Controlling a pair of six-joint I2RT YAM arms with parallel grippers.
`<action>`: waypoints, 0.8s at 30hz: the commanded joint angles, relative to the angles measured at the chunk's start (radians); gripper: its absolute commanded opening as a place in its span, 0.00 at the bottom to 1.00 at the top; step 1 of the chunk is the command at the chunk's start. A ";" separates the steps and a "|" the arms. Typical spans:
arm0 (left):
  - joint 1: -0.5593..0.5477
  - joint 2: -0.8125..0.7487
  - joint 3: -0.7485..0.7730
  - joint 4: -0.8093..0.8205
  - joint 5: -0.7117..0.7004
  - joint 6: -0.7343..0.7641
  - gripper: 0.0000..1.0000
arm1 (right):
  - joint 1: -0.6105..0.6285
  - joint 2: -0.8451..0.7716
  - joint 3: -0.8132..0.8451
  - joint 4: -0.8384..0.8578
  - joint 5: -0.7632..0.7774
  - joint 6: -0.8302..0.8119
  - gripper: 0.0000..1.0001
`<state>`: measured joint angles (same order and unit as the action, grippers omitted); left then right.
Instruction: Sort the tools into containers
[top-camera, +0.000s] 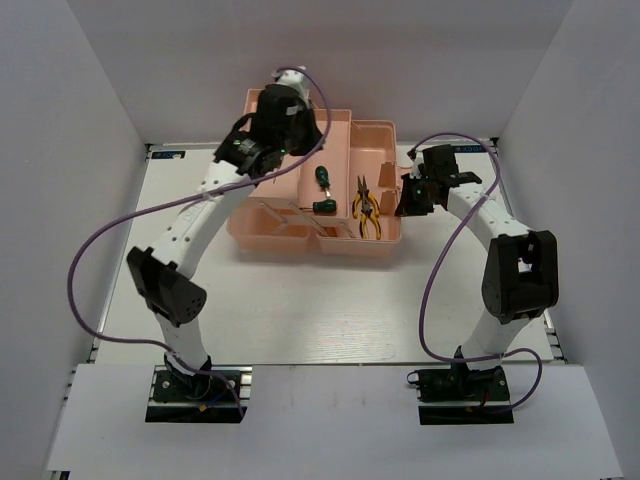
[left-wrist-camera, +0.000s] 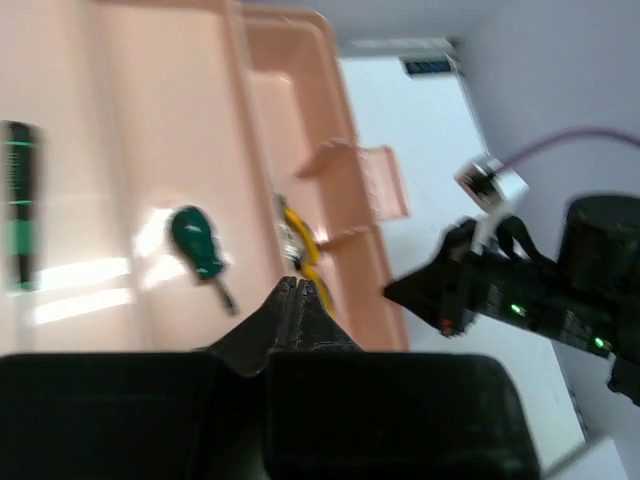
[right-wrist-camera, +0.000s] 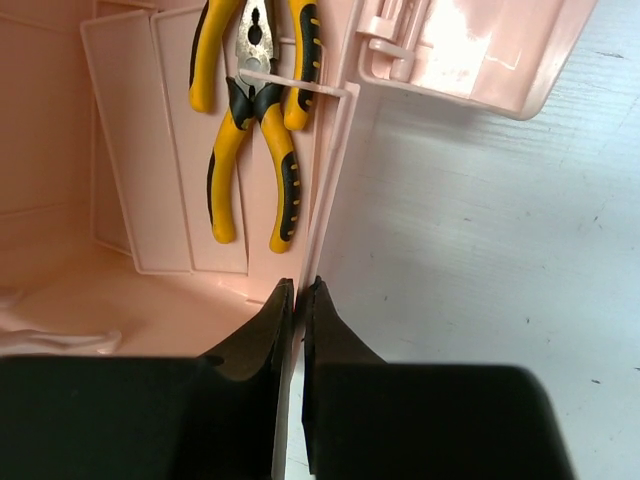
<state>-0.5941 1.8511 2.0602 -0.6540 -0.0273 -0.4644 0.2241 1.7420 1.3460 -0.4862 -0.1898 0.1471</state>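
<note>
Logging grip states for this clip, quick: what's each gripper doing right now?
Left gripper: closed, holding nothing.
Right gripper: closed on the toolbox wall.

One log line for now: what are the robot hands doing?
left gripper: shut, empty, over toolbox | right gripper: shut on toolbox rim
</note>
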 joint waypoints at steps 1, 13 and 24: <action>0.065 -0.191 0.002 -0.078 -0.182 0.029 0.00 | 0.031 0.024 -0.024 -0.095 -0.128 -0.057 0.00; 0.292 -0.579 -0.672 -0.098 -0.333 -0.264 0.36 | 0.020 -0.057 -0.035 -0.055 -0.230 -0.084 0.59; 0.389 -0.711 -0.948 -0.116 -0.210 -0.369 0.53 | -0.009 -0.392 -0.169 0.009 -0.597 -0.682 0.72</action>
<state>-0.2150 1.2324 1.1271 -0.7673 -0.2752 -0.7948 0.2119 1.4574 1.2217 -0.5209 -0.5613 -0.2867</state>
